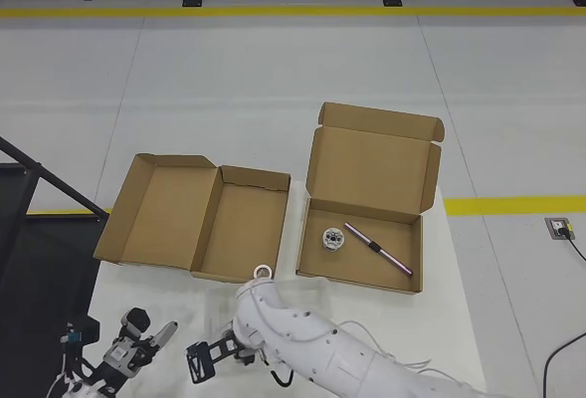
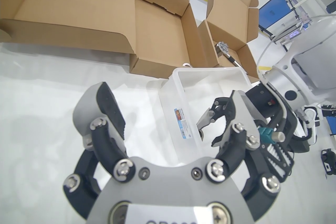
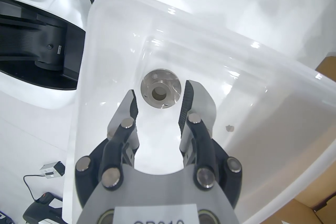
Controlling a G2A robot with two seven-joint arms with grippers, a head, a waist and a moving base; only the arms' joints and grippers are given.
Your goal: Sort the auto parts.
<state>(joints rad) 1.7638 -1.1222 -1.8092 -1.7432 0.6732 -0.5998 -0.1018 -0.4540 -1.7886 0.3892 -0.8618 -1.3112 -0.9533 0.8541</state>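
I'm at the pick-up step of the sort. My right pincer (image 3: 159,89) hangs inside the clear bin (image 3: 210,33), which stands by the near edge of the worktop (image 1: 153,289), in front of the two cardboard boxes. Its fingers are spread, one on either side of a metal flanged hub (image 3: 160,91) that lies flat on the bin floor with its bore facing up. As far as I can tell, neither pad touches it yet.

My left pincer (image 2: 170,88) hovers over the worktop toward the near left corner, just beside the bin. It is also spread and holds nothing.

The right box (image 1: 357,267), toward the far right of the worktop, already holds a toothed part (image 1: 332,237) and a rod (image 1: 377,249). The left box (image 1: 243,224) beside it has a bare floor.

Next, I judge I should drop the right pincer a little so the pads bracket the hub's rim, and then close. The hub is low and smooth, so a high grip could slip off. I'd want a firm pinch before lifting it straight up past the bin wall. I can't tell yet which box the hub belongs in. I'd guess the left one, since it looks unlike the two parts already placed.
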